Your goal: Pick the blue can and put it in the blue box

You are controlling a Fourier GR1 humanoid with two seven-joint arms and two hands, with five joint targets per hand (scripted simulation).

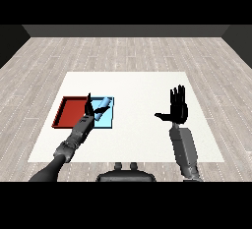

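Observation:
The blue can (103, 105) lies tilted inside the light blue tray (106, 121), its upper end pointing toward the tray's far right corner. My left hand (89, 106) hovers over the border between the two trays, right beside the can's lower end, with its fingers straight and pointing away from me. Whether it touches the can I cannot tell. My right hand (178, 108) is raised over the right half of the table, fingers spread and thumb stuck out to the left, holding nothing.
The red tray (70, 111) lies directly left of the blue tray, and my left forearm crosses its near right corner. The white table (138, 88) reaches from the trays to the wooden floor around it.

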